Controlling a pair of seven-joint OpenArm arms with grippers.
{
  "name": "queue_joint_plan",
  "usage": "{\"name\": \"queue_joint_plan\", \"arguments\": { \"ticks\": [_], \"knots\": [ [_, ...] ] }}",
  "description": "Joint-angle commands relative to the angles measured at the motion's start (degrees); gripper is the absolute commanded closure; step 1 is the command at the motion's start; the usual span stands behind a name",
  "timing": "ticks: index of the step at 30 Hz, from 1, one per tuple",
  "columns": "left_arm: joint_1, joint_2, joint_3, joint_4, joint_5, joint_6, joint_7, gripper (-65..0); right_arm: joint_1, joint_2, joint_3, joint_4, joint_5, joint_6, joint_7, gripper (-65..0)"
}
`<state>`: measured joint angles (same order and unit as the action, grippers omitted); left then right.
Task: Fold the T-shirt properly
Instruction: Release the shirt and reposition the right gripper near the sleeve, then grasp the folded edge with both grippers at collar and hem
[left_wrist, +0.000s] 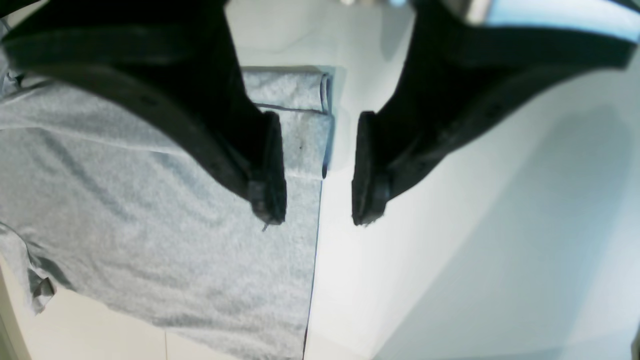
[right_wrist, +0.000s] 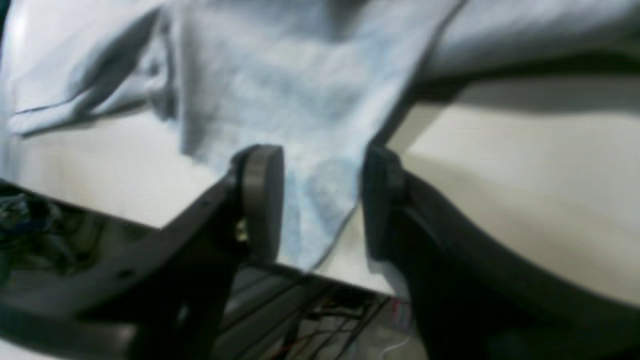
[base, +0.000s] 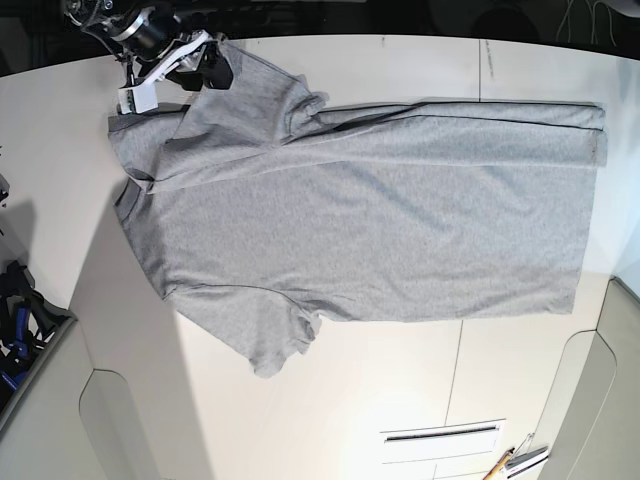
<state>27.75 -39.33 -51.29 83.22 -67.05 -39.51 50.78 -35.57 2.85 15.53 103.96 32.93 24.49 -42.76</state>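
Straddling a corner of the heather-grey cotton T-shirt (base: 370, 220) spread across the white table (base: 400, 380), my right gripper (right_wrist: 320, 200) gapes without pinching, while my left gripper (left_wrist: 317, 170) hangs open, holding nothing, over its folded edge.

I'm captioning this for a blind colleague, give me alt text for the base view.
A grey T-shirt lies spread sideways on a white table, plain side up, its far long edge folded inward. The right gripper sits at the far-left corner by one sleeve.
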Motion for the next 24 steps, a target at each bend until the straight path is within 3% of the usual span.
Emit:
{"name": "queue_joint_plan", "arguments": {
  "ticks": [1, 4, 10, 13, 24],
  "knots": [
    [0.0, -1.5, -0.6, 0.7, -1.1, -0.5, -0.9, -25.4, -0.7, 0.2, 0.1, 0.3, -0.3, 0.0, -1.9, -26.0],
    [0.0, -1.5, -0.6, 0.7, -1.1, -0.5, -0.8, -25.4, -1.4, 0.2, 0.1, 0.3, 0.7, 0.6, -2.6, -23.6],
    [0.0, -1.5, -0.6, 0.7, -1.1, -0.5, -0.8, -25.4, -1.1, 0.1, 0.1, 0.3, 3.4, 3.7, -3.3, 0.0],
    [0.0, -1.5, -0.6, 0.7, -1.1, -0.5, -0.8, -25.4, -1.0, 0.1, 0.1, 0.3, 6.6, 7.1, -3.3, 0.0],
    [0.0, -1.5, -0.6, 0.7, -1.1, -0.5, -0.8, -25.4, 11.1, 0.1, -0.7, 0.4, 9.5, 8.3, -3.1, 0.0]
  ]
}}
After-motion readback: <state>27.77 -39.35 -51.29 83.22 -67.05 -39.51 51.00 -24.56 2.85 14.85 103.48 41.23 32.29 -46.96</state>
